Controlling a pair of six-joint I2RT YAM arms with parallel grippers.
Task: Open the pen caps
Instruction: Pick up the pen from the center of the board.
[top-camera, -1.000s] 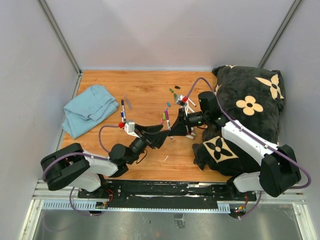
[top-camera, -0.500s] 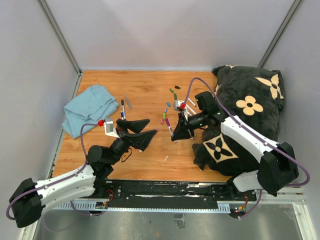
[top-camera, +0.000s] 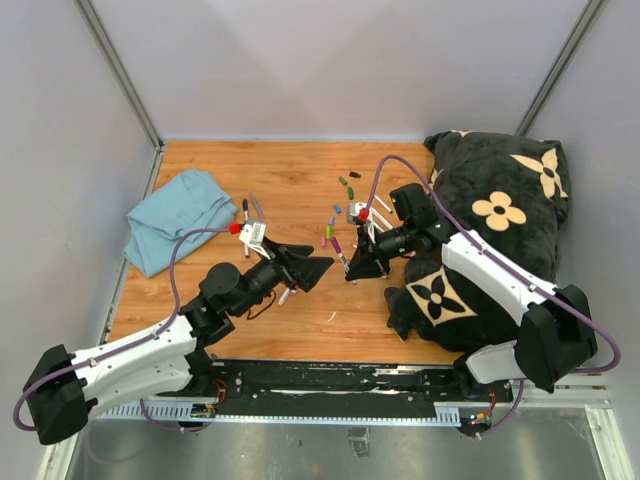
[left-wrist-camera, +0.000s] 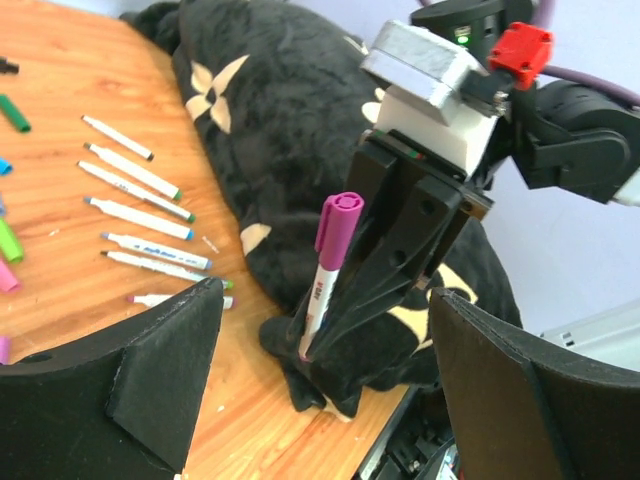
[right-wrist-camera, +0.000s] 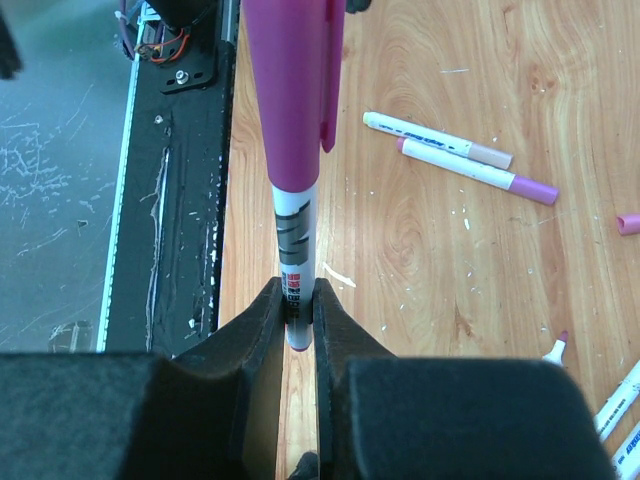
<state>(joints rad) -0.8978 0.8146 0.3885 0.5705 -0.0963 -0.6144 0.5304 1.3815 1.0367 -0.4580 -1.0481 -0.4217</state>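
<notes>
My right gripper (right-wrist-camera: 297, 310) is shut on the white barrel of a marker (right-wrist-camera: 297, 235). The marker's purple cap (right-wrist-camera: 293, 90) is still on and points away from the fingers. From above, the right gripper (top-camera: 353, 270) sits mid-table with the capped marker (top-camera: 339, 250) sticking out of it. My left gripper (top-camera: 308, 268) is just left of it, wide open and holding nothing. In the left wrist view its fingers (left-wrist-camera: 160, 360) frame the purple cap (left-wrist-camera: 338, 222) without touching it. Loose pen caps lie further back: green (top-camera: 343, 182), black (top-camera: 354, 174), blue (top-camera: 337, 208).
Several uncapped white markers (left-wrist-camera: 135, 172) lie in a row beside a black plush pillow (top-camera: 500, 215) on the right. A folded blue cloth (top-camera: 178, 218) lies at the left, with a capped marker (top-camera: 245, 212) next to it. More markers (right-wrist-camera: 455, 160) lie on the wood.
The left gripper has opened wide, drawn back left from the right gripper, then come partway back. The right gripper has shifted slightly nearer, still holding the marker.
</notes>
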